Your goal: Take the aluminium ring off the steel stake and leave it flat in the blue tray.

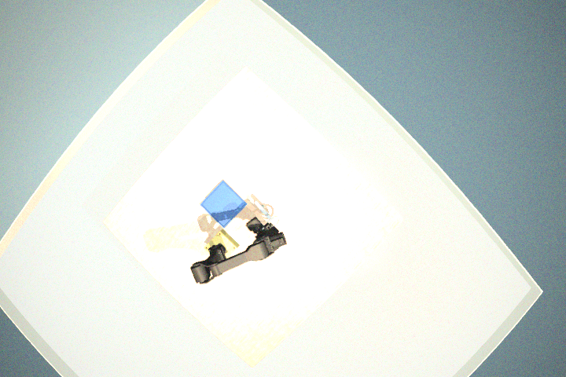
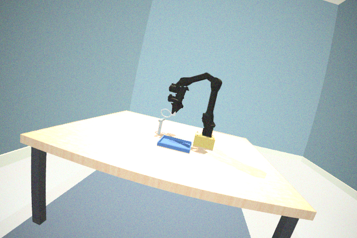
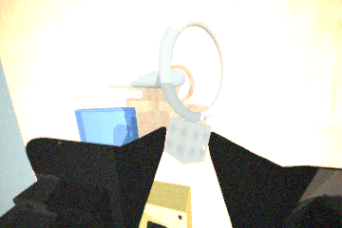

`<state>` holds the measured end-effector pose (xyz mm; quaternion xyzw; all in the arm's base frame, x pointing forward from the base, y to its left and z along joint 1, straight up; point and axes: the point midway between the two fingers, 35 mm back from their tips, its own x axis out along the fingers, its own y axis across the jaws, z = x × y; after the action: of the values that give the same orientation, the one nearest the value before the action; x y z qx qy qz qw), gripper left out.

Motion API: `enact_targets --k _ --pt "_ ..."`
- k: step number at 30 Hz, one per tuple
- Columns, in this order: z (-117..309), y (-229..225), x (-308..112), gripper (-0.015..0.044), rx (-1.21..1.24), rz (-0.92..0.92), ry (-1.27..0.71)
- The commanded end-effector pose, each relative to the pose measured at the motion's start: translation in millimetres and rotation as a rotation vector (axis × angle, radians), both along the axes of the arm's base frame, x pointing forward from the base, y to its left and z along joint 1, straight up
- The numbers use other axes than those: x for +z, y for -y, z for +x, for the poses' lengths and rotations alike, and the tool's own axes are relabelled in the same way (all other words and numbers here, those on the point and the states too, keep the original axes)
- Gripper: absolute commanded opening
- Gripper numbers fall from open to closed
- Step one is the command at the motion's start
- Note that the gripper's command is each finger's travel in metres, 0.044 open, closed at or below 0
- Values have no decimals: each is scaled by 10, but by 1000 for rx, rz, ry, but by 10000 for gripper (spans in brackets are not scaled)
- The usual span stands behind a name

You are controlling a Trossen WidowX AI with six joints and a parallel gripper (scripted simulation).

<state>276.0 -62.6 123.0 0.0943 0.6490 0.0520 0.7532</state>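
My gripper is shut on the ring's tab, a grey block with a dotted face. The pale aluminium ring is tilted steeply and reaches out from the fingertips. In the exterior view it shows just above the cross-bar of the steel stake, and looks off the stake. In the wrist view the ring's near side overlaps the bar; I cannot tell the exact gap. The blue tray lies beside the stake and is empty apart from the arm's shadow.
The arm's yellow base block stands beside the tray. The black arm arches from it to the gripper. The stake stands upright on the wooden table, close to the tray.
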Motion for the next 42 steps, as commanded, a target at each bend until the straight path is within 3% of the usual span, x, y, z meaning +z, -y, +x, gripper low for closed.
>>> enact_targets --k 1,12,42 --pt "4 -2 75 0 3 1 8" --pt "-3 -4 226 0 3 1 8" --pt "484 9 302 0 4 1 13"
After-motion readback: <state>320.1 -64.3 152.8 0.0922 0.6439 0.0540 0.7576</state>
